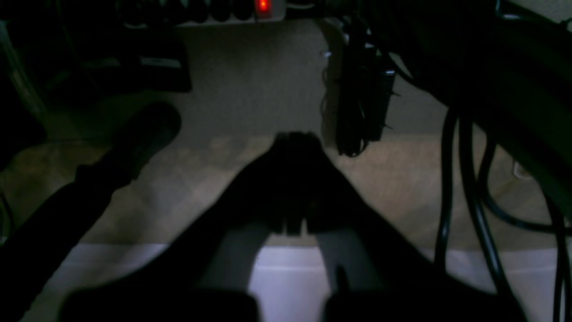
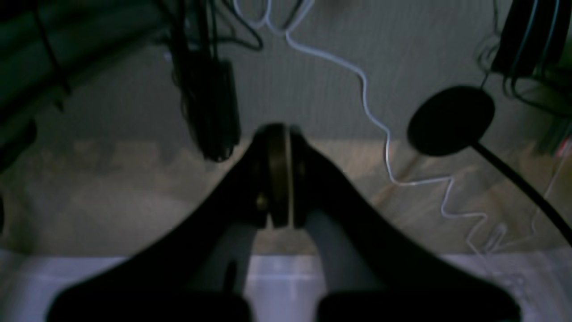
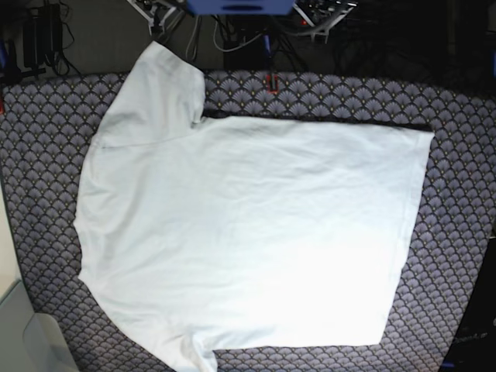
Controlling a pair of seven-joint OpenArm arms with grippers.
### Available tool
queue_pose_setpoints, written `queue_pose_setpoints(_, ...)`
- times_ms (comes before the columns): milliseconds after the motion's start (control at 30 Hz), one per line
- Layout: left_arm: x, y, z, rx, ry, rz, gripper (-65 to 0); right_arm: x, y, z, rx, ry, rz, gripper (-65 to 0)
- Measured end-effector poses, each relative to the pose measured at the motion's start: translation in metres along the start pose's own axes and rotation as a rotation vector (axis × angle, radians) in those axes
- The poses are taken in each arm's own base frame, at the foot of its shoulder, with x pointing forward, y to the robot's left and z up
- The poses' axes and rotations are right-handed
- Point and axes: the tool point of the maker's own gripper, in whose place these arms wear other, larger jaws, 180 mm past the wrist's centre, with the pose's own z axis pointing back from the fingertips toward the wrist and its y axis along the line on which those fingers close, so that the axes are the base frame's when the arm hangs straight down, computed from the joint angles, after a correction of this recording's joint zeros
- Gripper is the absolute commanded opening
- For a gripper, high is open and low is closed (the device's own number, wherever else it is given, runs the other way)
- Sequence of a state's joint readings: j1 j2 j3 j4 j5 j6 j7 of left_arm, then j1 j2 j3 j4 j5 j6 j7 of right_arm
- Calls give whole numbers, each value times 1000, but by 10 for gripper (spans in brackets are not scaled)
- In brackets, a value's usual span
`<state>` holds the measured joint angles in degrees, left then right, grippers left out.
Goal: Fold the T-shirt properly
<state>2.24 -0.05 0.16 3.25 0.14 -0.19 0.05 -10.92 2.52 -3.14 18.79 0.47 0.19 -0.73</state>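
T-shirt spread flat, no fold made yet; both arms parked away from it.

The T-shirt point(image 3: 248, 232) lies open on the patterned table cover point(image 3: 457, 256), sleeves out, body only lightly wrinkled, so by my reading the whole fold is left to do. The left gripper point(image 1: 292, 143) and right gripper point(image 2: 277, 134) each have their jaws closed together on nothing. Ahead of both jaws there is only dim floor and cables; the shirt is nowhere near them, and neither arm shows over the table.
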Motion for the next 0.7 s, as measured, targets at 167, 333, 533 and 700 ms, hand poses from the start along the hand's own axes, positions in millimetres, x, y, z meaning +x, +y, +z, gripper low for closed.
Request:
queue_pose_setpoints(167, 2, 5, 10, -1, -111, -12, -647, -10, -1, 6, -1, -21, 5, -650)
queue_pose_setpoints(333, -13, 17, 29, 19, -167, -21, -647, -6, 0, 23, 3, -105, 10, -650)
queue_pose_setpoints(533, -1, 20, 50, 17, -210, -37, -647, -13, -7, 51, -5, -174, 32, -650)
queue_pose_setpoints(700, -4, 16, 78, 5, -268, -45, -647, -5, -9, 77, -5, -253, 41, -650)
